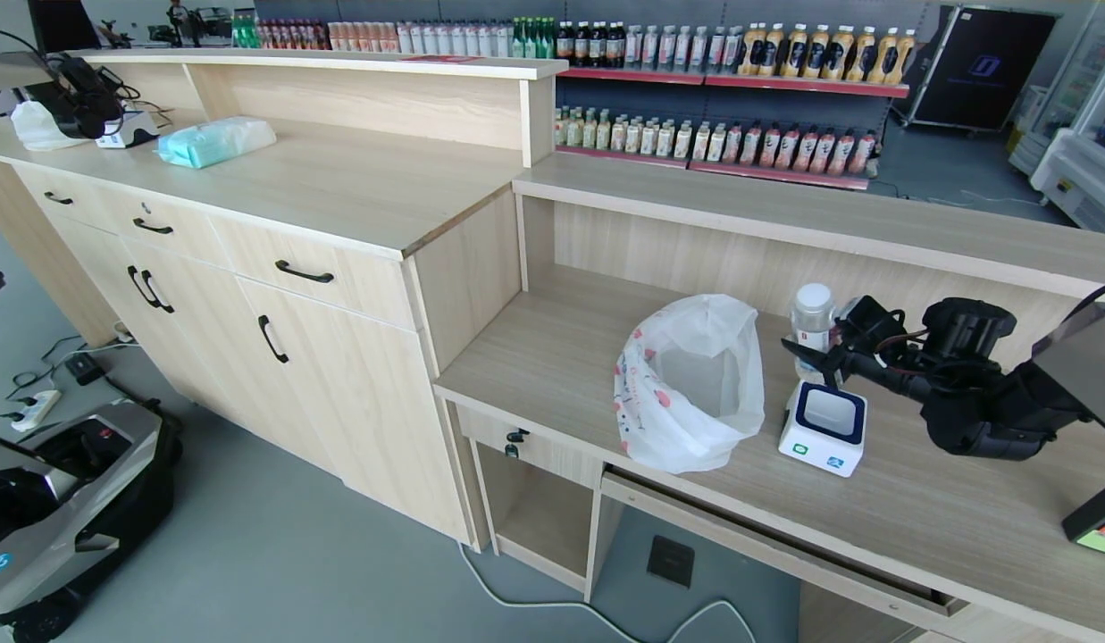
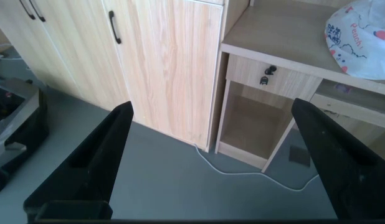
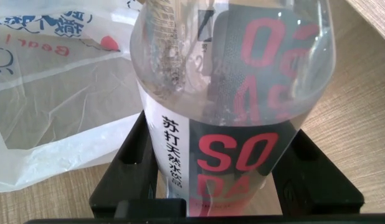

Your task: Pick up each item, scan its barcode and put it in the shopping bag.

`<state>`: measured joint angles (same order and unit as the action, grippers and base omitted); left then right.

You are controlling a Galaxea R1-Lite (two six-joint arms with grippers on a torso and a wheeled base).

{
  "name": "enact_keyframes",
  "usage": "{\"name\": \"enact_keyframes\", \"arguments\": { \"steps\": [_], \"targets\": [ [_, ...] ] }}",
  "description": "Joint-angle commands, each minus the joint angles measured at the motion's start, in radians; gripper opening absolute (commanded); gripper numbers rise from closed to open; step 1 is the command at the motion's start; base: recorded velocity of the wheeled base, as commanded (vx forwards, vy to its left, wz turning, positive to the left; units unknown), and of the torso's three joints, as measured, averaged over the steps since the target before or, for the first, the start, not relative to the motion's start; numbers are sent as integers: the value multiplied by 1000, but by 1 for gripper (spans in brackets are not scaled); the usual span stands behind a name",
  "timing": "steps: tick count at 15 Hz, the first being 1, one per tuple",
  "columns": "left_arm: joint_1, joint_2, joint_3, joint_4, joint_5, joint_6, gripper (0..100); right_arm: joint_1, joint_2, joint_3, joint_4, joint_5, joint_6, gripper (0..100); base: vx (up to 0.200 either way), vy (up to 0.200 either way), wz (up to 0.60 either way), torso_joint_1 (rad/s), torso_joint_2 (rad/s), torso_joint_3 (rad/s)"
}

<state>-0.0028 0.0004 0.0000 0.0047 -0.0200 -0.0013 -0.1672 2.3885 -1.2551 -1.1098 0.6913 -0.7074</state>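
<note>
Right pincer (image 1: pixel 816 357) clamped on clear cylindrical bottle (image 1: pixel 812 326), boxy white scanner (image 1: pixel 824 427), crinkly shopping bag (image 1: pixel 690 393), left pincer (image 2: pixel 212 107) spread wide

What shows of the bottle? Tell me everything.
The bottle is clear plastic with a white cap and a white-and-black label with red letters. It stands upright, clamped in the right gripper, just behind the scanner and beside the bag. Its base is hidden, so I cannot tell whether it touches the counter.
</note>
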Motion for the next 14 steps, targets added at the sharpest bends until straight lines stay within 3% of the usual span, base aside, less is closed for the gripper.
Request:
{"name": "enact_keyframes", "arguments": {
  "steps": [1, 7, 10, 13, 14],
  "targets": [
    [0, 1, 0, 0, 0, 0, 100, 5, 3, -6, -1, 1, 2, 0, 0, 0, 0, 0, 0, 0],
    [0, 1, 0, 0, 0, 0, 100, 14, -15, -6, 2, -10, 3, 0, 0, 0, 0, 0, 0, 0],
    [0, 1, 0, 0, 0, 0, 100, -67, -259, 177, 102, -130, 23, 0, 0, 0, 0, 0, 0, 0],
    [0, 1, 0, 0, 0, 0, 100, -147, -465, 266, 261, -188, 126, 0, 0, 0, 0, 0, 0, 0],
    [0, 1, 0, 0, 0, 0, 100, -153, -557, 326, 321, -300, 186, 0, 0, 0, 0, 0, 0, 0]
  ]
}}
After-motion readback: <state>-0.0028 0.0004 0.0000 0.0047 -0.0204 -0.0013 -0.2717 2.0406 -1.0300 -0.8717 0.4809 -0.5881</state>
